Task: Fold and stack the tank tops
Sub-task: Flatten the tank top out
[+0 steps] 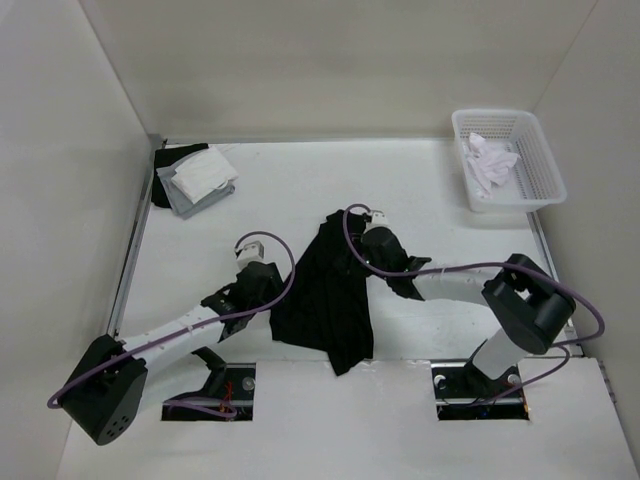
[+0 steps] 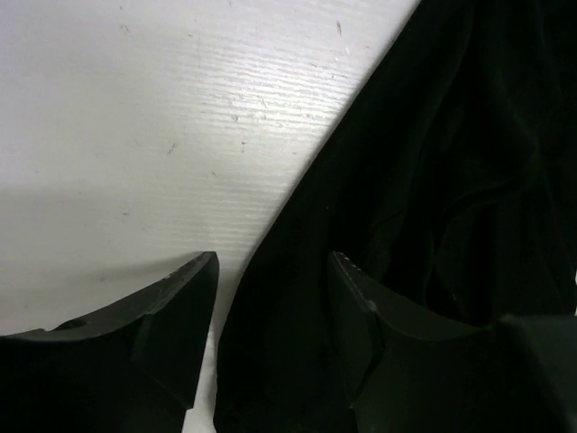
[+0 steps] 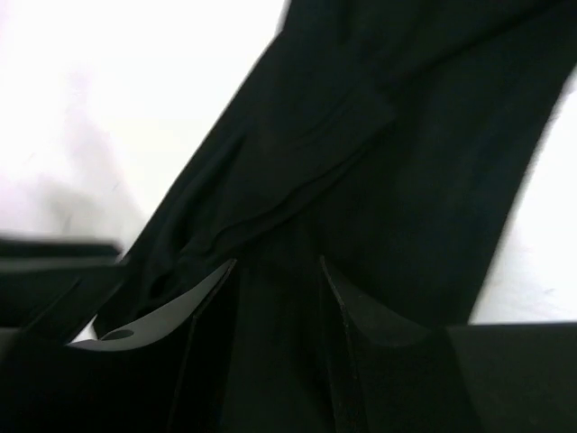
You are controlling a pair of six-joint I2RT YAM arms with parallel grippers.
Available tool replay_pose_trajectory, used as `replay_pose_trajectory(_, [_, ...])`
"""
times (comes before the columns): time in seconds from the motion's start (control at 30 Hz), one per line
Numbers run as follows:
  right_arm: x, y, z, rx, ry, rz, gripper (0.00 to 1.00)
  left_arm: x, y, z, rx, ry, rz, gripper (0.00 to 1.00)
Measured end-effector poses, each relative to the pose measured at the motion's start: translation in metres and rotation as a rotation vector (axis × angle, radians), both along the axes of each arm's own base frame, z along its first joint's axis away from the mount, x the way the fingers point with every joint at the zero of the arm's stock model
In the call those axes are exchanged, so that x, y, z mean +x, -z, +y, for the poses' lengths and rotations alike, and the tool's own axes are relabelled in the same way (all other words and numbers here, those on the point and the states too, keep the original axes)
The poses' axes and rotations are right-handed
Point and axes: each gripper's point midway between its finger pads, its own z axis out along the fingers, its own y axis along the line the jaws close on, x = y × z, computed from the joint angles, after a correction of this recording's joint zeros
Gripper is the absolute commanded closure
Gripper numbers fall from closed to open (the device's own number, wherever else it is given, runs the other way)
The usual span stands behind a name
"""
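The black tank top (image 1: 325,290) lies bunched and long in the middle of the table, narrow at its far end and wide at the near end. My right gripper (image 1: 358,248) is at its far end, and its jaws are part open over the black cloth (image 3: 379,171), which stretches away from the fingers. My left gripper (image 1: 272,290) is low at the cloth's left edge. Its fingers (image 2: 185,298) are apart, straddling the black hem (image 2: 270,316). A folded stack of white and grey tank tops (image 1: 195,178) lies at the far left.
A white mesh basket (image 1: 535,185) with a crumpled white cloth (image 1: 490,160) in it stands at the far right. White walls close in the table on three sides. Two dark openings sit at the arm bases on the near edge.
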Motion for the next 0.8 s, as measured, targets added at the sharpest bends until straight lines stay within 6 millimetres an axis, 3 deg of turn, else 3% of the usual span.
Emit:
replay_pose_trajectory(0.3, [0.047,0.029,-0.026,-0.037,0.138,0.007,0.58,-0.003,0.003,-0.005,-0.012,-0.002,0.015,0.71])
replay_pose_trajectory(0.5, [0.057,0.025,-0.021,-0.014,0.138,-0.005,0.64,-0.004,0.003,-0.006,-0.018,0.0,0.02,0.79])
replay_pose_trajectory(0.8, [0.063,0.019,-0.013,0.011,0.127,-0.024,0.62,-0.006,0.006,-0.009,-0.026,0.01,0.034,0.81])
